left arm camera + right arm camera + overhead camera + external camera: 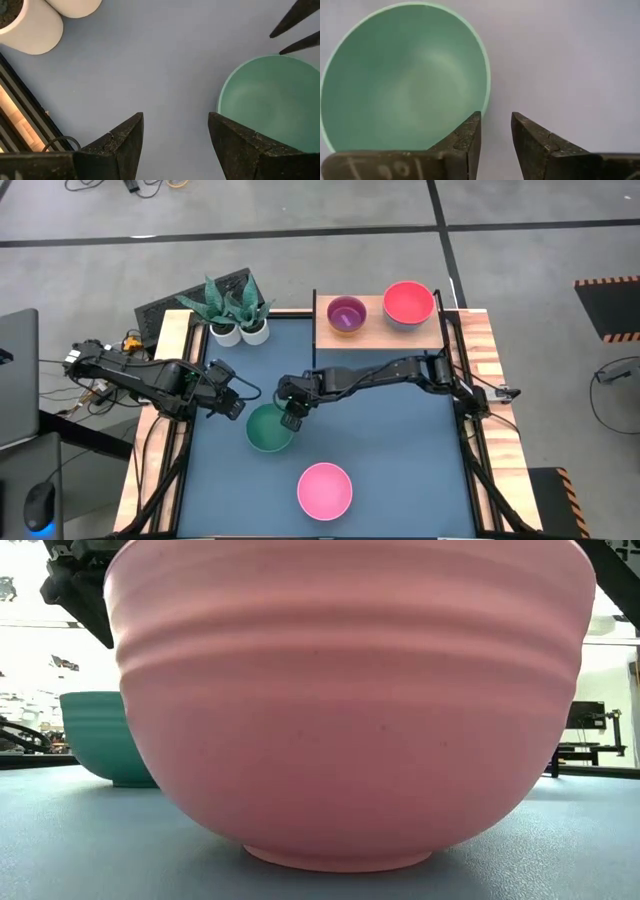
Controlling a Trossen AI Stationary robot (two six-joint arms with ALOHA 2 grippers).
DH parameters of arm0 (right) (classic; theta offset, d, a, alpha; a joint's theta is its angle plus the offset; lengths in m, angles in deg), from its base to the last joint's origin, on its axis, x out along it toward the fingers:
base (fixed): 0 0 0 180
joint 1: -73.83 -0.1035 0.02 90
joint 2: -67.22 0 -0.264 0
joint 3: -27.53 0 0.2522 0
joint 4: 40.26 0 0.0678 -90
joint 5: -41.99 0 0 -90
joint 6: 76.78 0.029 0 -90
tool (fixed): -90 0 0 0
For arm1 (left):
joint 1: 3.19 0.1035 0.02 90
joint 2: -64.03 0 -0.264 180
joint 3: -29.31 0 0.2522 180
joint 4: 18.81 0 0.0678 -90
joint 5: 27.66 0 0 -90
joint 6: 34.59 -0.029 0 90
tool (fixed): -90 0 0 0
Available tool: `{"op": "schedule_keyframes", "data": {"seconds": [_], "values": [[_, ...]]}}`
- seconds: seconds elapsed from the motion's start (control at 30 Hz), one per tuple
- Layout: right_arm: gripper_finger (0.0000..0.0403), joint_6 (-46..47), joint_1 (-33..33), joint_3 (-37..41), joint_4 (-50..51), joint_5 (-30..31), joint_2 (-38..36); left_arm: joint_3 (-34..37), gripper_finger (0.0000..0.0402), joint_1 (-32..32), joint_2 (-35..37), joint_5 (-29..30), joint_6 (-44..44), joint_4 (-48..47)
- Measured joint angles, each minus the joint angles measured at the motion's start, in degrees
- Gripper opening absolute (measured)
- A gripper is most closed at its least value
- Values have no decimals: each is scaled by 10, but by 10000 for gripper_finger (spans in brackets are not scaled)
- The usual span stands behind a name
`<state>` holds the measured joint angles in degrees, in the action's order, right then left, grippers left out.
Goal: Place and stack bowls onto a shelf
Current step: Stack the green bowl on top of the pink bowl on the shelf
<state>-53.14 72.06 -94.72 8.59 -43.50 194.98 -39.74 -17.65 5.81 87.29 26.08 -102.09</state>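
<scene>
A green bowl [268, 428] rests by its base on the blue table top, near the middle; it also shows in the low view [105, 735]. My right gripper [291, 420] is open, pointing down over the bowl's right rim [488, 85], one finger over the inside and one outside, touching nothing that shows. My left gripper [232, 405] is open and empty just left of the bowl [270, 100]. A pink bowl [325, 490] stands near the front edge. A purple bowl [347, 313] and a red bowl [409, 303] stand on the wooden shelf [375, 335].
Two white plant pots [240, 330] stand at the back left, close to my left arm. The shelf takes the back right corner. Wooden side rails [480, 360] run along both table sides. The pink bowl [345, 700] fills most of the low view.
</scene>
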Motion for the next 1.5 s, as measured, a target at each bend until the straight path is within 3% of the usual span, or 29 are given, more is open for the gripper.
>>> {"op": "schedule_keyframes", "data": {"seconds": [0.43, 0.77, 0.93, 1.17, 1.5], "values": [[208, 18, 8, -2, -13, -14, 0, 0, 209, 0, 0, 8, 0, 0], [206, 23, -1, 1, -25, -13, 35, 0, 209, 0, 0, 9, -1, 0], [173, 54, 0, 2, -2, -13, 43, 0, 209, 0, 0, 9, -1, -1], [26, 61, 5, -1, 34, -21, 37, 0, 209, 0, 0, 10, -1, -2], [27, 51, 24, 3, 119, -31, -10, 0, 209, 0, 0, 12, -11, -3]]}}
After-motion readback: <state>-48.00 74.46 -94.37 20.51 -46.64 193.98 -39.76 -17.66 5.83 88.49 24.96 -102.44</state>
